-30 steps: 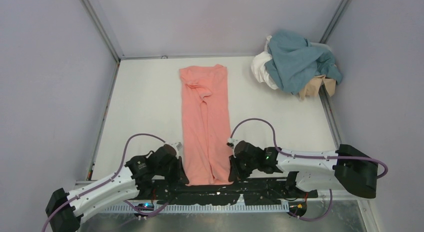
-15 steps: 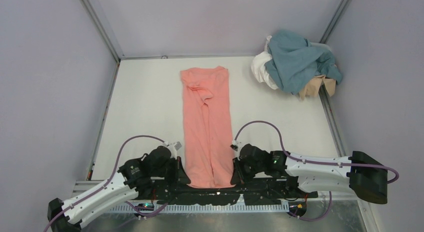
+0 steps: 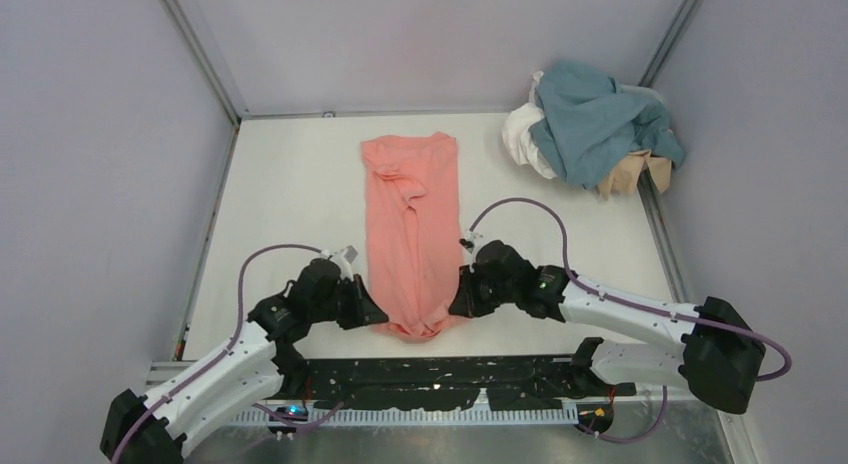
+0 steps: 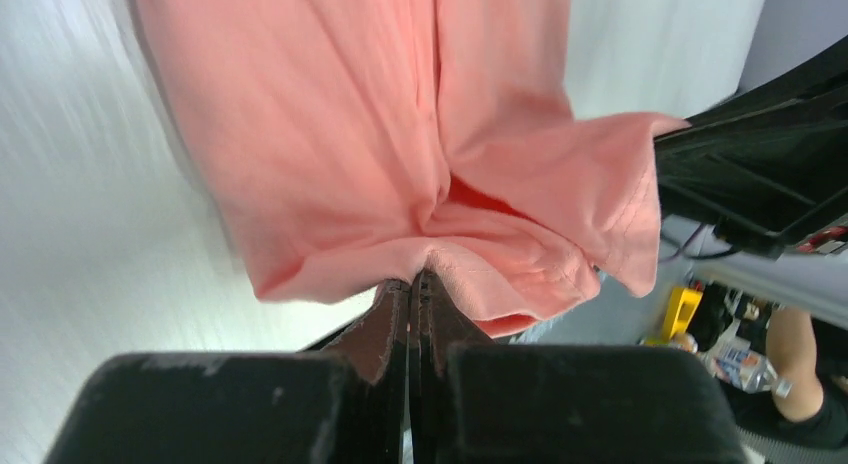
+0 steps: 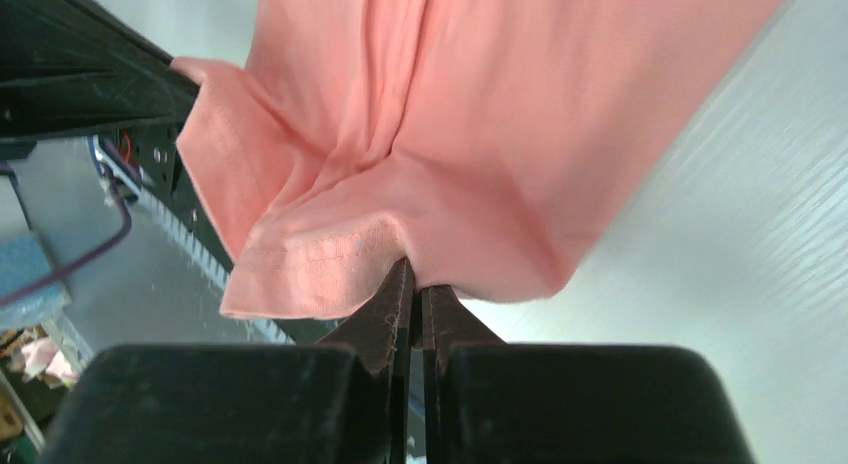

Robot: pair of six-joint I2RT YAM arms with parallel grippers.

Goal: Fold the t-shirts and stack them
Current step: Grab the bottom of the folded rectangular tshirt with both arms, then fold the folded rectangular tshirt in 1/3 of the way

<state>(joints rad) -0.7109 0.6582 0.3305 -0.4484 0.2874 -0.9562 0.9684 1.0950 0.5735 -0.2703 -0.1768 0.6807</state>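
The salmon-pink t-shirt (image 3: 412,224) lies as a long narrow strip down the middle of the table, its near hem lifted and sagging between my grippers. My left gripper (image 3: 372,314) is shut on the hem's left corner; the left wrist view shows the cloth (image 4: 400,164) pinched at its fingertips (image 4: 412,281). My right gripper (image 3: 458,304) is shut on the hem's right corner; the right wrist view shows the cloth (image 5: 480,134) pinched at its fingertips (image 5: 413,284). The teal-blue t-shirt (image 3: 595,119), white t-shirt (image 3: 522,139) and tan t-shirt (image 3: 630,172) lie crumpled in a heap at the back right.
The white table (image 3: 290,214) is walled by grey panels on the left, back and right. A black rail (image 3: 450,369) runs along the near edge between the arm bases.
Both grippers have lifted the shirt's near hem and carried it away from the near edge, towards the far end. The hem now hangs bunched between them.
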